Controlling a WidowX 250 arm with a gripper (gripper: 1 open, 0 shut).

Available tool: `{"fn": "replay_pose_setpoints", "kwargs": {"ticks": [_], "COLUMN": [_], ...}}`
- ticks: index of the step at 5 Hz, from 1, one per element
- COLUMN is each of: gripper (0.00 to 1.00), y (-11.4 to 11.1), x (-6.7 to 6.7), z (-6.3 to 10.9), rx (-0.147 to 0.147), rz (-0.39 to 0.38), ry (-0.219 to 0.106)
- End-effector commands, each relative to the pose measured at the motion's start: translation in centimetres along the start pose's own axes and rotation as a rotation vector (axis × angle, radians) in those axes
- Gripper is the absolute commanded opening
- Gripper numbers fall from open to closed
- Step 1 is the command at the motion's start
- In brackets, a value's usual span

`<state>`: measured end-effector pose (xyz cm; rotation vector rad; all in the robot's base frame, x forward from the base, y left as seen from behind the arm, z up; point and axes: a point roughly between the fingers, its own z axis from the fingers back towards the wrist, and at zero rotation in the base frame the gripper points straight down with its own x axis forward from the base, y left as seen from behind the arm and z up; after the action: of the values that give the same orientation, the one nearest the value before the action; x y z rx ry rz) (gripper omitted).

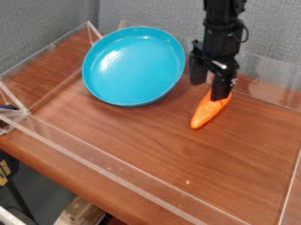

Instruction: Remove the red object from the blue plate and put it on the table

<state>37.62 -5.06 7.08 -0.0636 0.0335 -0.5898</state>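
The red object (209, 110), an orange carrot-shaped toy, is seen lying on the table (141, 149) outside the blue plate (133, 67), at about the plate's four o'clock. Its narrow tip is pointed toward seven o'clock, and its upper end, toward one o'clock, is partly hidden by the dark gripper (217, 86). The gripper is extended downward from the twelve-to-one-o'clock edge of the view, and its lower parts are placed at and over the toy's upper end. Its fingers are seen spread apart, with a gap between them; whether the toy is touched by them cannot be told, and no grip on it can be made out. The plate is set at the eleven o'clock side of the table, with its inner surface turned to view. The table is edged by clear walls (265, 72), behind which a grey backdrop (153, 13) is seen.
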Motion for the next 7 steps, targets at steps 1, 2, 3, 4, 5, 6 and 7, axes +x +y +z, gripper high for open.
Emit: {"fn": "replay_pose_setpoints", "kwargs": {"ticks": [1, 2, 3, 4, 5, 6, 7], "gripper": [1.0, 1.0, 0.0, 0.0, 0.0, 0.0, 0.0], "y": [-0.4, -0.3, -0.2, -0.9, -1.5, -2.0, -2.7], "x": [0.6, 0.2, -0.3, -1.1, -1.9, -1.9, -2.3], "z": [1.9, 1.2, 0.3, 0.7, 1.3, 1.7, 1.4], "rx": [0.024, 0.012, 0.002, -0.006, -0.009, -0.013, -0.032], "rz": [-0.025, -0.029, 0.0, -0.015, -0.031, -0.074, -0.121], "ry": [-0.052, -0.037, -0.036, -0.034, -0.036, -0.04, -0.033]}}
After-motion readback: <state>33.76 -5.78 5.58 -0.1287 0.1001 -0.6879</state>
